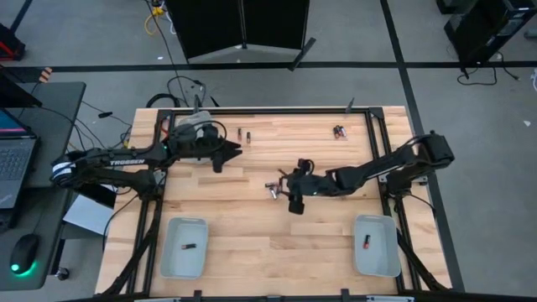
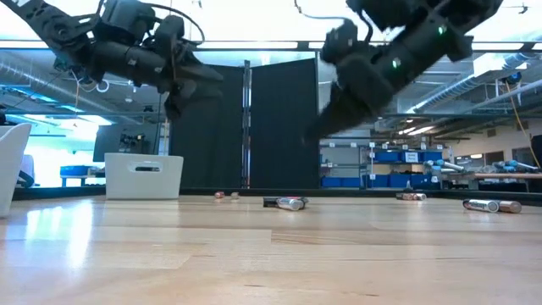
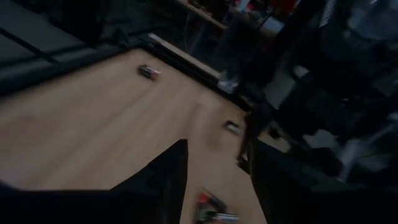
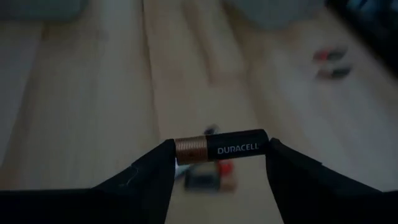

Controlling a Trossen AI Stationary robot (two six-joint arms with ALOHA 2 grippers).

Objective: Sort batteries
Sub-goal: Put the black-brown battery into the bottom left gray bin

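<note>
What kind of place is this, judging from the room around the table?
Probably a robotics lab or workshop. Shelving with blue bins lines the back wall, a laptop sits on a side desk, and black tape lines mark the grey floor.

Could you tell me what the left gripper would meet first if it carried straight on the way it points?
Probably the right arm across the table; depth is unclear.

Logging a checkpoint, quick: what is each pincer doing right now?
Left pincer: open, holding nothing, above the table.
Right pincer: closed on a battery, gripped end to end.
</note>
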